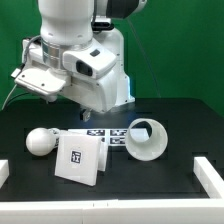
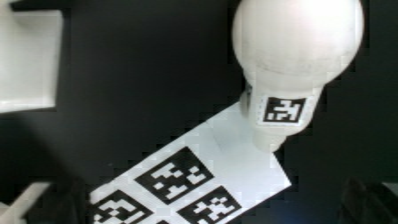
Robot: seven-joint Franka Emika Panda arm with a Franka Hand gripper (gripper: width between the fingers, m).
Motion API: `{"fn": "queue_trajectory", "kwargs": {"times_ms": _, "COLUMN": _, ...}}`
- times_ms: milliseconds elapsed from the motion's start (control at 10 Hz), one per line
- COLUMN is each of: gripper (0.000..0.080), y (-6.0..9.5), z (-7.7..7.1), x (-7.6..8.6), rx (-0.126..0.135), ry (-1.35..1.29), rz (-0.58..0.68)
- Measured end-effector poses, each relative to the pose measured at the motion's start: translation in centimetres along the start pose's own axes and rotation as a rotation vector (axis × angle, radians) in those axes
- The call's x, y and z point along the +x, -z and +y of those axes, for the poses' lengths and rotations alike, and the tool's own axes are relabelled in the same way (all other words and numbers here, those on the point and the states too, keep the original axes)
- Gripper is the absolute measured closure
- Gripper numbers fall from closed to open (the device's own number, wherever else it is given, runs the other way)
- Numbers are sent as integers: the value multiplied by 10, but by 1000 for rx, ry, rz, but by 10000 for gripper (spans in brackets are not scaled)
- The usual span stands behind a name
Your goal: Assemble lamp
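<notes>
We are seeing no parts joined yet. The bulb is lying at the exterior view's left on the bench. The base is sitting just beside it at lower centre, and the shade is lying on its side at the right. The hand is hovering above the bulb, and it is open. Every joining step is waiting.

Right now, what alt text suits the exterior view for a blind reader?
A white robot arm hangs above a black table bearing three lamp parts: a round bulb, a tagged square base, and a shade lying on its side.
</notes>
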State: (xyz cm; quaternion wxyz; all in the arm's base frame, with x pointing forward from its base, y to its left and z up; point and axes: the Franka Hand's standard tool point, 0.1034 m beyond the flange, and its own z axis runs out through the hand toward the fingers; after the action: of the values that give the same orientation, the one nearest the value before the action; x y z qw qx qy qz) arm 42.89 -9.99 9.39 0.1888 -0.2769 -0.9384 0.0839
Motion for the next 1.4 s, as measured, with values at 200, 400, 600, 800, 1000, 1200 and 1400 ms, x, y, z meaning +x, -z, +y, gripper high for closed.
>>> {"fn": "queue_trajectory", "kwargs": {"times_ms": 200, "gripper": 101, "y": -3, "z": -1, "x": 4, "rx": 1, "ry": -13, "rz": 189}}
{"fn": "queue_trajectory", "kwargs": {"times_ms": 400, "gripper": 101, "y": -6, "z": -4, "x": -2, "rx": 4, "ry": -31, "rz": 275}}
{"fn": "queue_trajectory", "kwargs": {"times_ms": 600, "gripper": 101, "y": -7, "z": -4, "x": -3, "rx": 6, "ry": -32, "rz": 271}}
{"fn": "queue_trajectory", "kwargs": {"times_ms": 800, "gripper": 101, "y": -7, "z": -4, "x": -5, "rx": 5, "ry": -32, "rz": 255}}
{"fn": "queue_trajectory", "kwargs": {"times_ms": 1000, "gripper": 101, "y": -4, "z": 2, "x": -11, "rx": 15, "ry": -20, "rz": 212}}
{"fn": "queue_trajectory", "kwargs": {"times_ms": 1200, "gripper": 101, "y": 4, "z": 17, "x": -14, "rx": -5, "ry": 5, "rz": 153}}
{"fn": "queue_trajectory", "kwargs": {"times_ms": 1400, "gripper": 101, "y": 7, "z": 21, "x": -22, "rx": -29, "ry": 3, "rz": 22}}
